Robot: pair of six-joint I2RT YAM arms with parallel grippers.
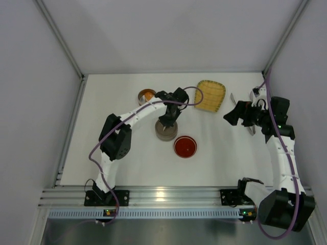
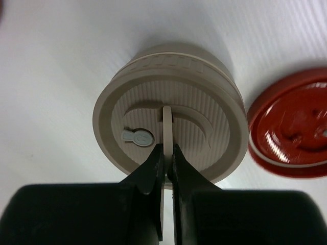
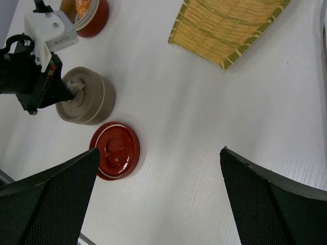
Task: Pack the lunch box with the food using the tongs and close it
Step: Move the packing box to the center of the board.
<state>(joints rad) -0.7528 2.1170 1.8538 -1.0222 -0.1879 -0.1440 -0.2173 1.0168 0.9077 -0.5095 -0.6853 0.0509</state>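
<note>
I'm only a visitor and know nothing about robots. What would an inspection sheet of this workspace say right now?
Surface: white table.
Job's things: beige tin with its lid on; red bowl holding orange food; red lid lying apart from the bowl; silver strip, likely the tongs, mostly hidden under the right arm.
Clutter: yellow woven tray.
Grippers: left gripper shut on the beige lid's upright handle; right gripper open, holding nothing.
Cables: a purple cable along each arm.
Surroundings: plain walls; metal rail at the near edge.
</note>
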